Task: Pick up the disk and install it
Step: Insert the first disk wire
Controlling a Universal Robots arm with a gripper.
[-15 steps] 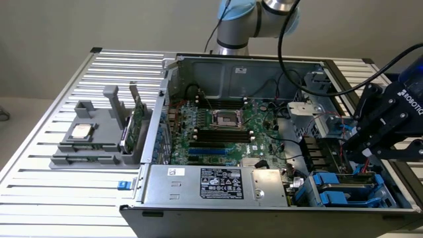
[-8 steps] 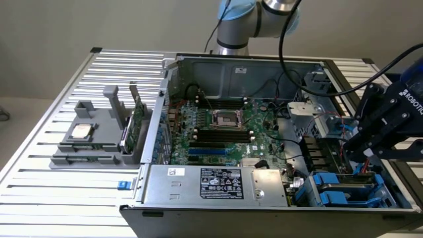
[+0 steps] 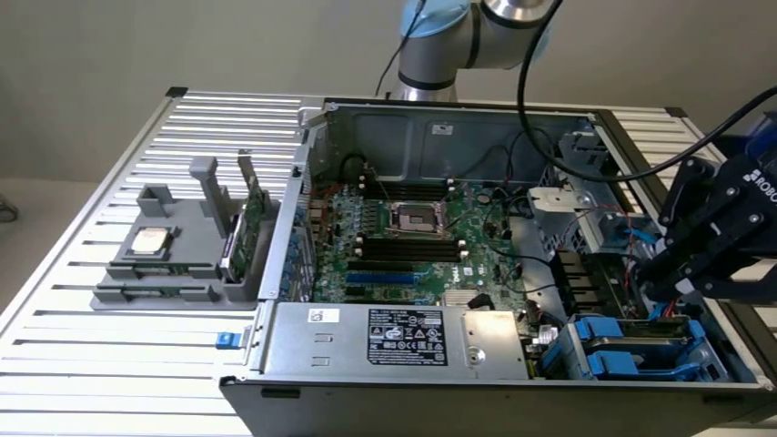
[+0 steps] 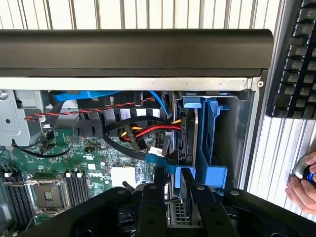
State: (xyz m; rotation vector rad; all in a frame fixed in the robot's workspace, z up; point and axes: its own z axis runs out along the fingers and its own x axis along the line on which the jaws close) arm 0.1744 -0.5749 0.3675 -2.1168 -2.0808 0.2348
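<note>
Above the drive bay [image 4: 210,143], pincer [image 4: 173,185] narrowly parted, grasping nothing visible, disk [image 4: 190,133] mostly hidden edge-on.

Robotics lab or test bench: slatted white metal worktable [image 3: 122,355] carrying an opened tower computer case [image 3: 486,273] with exposed motherboard [image 3: 425,246], grey parts fixture [image 3: 182,246] at the case's 9 o'clock, industrial robot arm [image 3: 474,36] at 12 o'clock, keyboard [image 4: 294,64] and a person's hand [image 4: 303,187] alongside.
</note>
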